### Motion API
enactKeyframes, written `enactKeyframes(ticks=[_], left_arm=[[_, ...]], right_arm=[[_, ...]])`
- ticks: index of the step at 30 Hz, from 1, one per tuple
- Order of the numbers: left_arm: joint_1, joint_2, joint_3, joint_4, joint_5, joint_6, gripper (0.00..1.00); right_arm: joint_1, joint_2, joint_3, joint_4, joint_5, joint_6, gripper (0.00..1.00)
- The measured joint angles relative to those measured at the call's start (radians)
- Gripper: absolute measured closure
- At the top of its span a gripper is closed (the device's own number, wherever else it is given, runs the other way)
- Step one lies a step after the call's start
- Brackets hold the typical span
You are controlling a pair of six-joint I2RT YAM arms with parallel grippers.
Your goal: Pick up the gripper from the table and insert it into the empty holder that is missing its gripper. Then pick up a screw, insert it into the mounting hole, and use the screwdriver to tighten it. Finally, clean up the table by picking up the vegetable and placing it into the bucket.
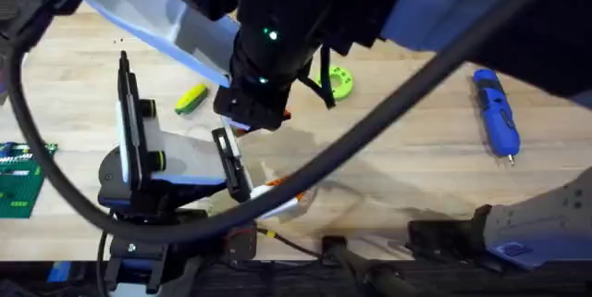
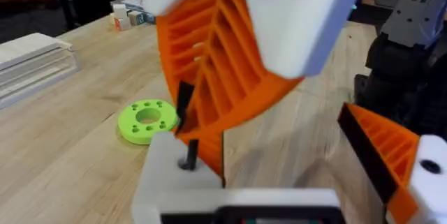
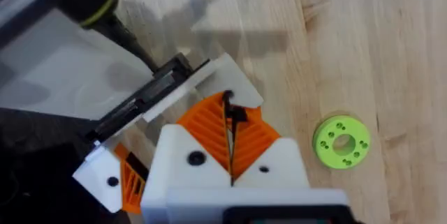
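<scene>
1. The holder (image 2: 167,185), a white block with no orange tip, is sitting as one finger of the left gripper (image 2: 272,140). Its jaws are standing wide apart. The right gripper (image 2: 190,123) is pressing down on the holder with a thin black piece (image 2: 184,105).
2. In the right wrist view, the right gripper's orange fingers (image 3: 206,130) are pinching together on that black piece, just above the holder.
3. From overhead, the vegetable (image 1: 191,99) is lying toward the desk's left side. The green disc (image 1: 339,82) is sitting mid-desk, and the screwdriver (image 1: 495,112) is lying near the right edge.
</scene>
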Motion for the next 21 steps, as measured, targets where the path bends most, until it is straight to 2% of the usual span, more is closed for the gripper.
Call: enactKeyframes(ticks=[21], left_arm=[[0.000,0.000,0.000,0.007,0.000,0.001,0.008]], right_arm=[[0.000,0.001,0.000,-0.001,0.012,0.000,0.993]])
